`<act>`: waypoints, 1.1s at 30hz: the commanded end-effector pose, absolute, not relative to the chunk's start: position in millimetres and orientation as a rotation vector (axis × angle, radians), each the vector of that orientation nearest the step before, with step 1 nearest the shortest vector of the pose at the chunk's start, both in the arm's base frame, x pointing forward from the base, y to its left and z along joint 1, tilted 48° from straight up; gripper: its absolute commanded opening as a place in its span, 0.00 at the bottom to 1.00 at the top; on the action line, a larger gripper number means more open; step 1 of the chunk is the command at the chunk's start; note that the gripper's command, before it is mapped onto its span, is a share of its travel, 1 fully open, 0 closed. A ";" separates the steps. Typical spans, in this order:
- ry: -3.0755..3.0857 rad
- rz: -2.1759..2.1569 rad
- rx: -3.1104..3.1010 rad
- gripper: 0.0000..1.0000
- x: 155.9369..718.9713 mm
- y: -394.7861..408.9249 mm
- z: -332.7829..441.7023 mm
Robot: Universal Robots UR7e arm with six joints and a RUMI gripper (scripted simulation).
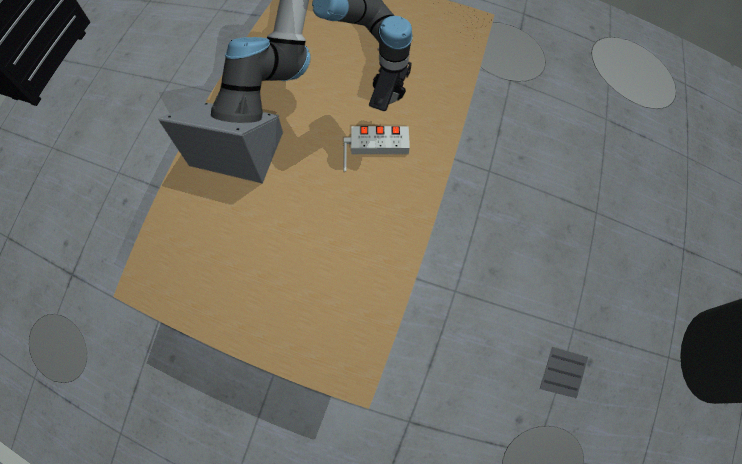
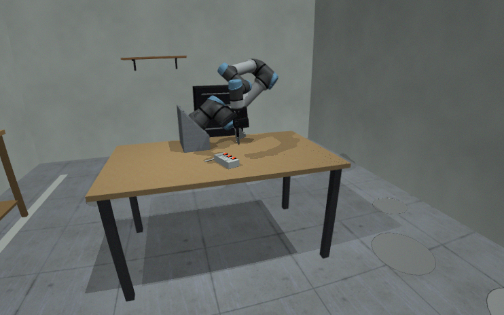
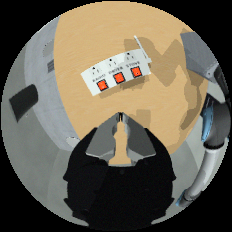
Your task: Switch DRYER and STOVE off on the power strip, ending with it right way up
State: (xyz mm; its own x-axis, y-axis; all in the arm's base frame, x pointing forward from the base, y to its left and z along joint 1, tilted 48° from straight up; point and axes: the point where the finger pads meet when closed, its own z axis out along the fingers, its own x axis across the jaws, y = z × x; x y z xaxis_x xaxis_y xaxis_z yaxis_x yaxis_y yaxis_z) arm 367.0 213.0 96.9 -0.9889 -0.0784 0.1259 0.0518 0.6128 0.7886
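The grey power strip (image 1: 385, 151) (image 2: 231, 164) (image 3: 110, 82) lies on the table right way up, with its sockets and three lit-looking orange-red switches on top. In the wrist view the RADIO switch (image 3: 102, 85) is on the left, the DRYER switch (image 3: 119, 77) in the middle and the STOVE switch (image 3: 136, 72) on the right, at the cable end. Which way each rocker is tipped is too small to tell. My gripper (image 1: 379, 108) (image 2: 238, 142) (image 3: 120, 113) is shut and empty. It hangs above the table beside the switch side of the strip, not touching it.
A short white cable (image 1: 345, 158) (image 3: 141, 47) sticks out from the strip's STOVE end. The grey wedge-shaped arm base (image 1: 221, 144) (image 2: 193, 134) stands on the table (image 1: 281, 259) (image 2: 148, 172) beyond the cable end. The arm reaches over the table's back part.
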 end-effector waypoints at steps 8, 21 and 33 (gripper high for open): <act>-2.691 -1.320 0.022 0.00 368.5 211.6 97.8; -2.691 -1.320 0.022 1.00 368.5 211.6 97.8; -2.691 -1.320 0.022 1.00 368.5 211.6 97.8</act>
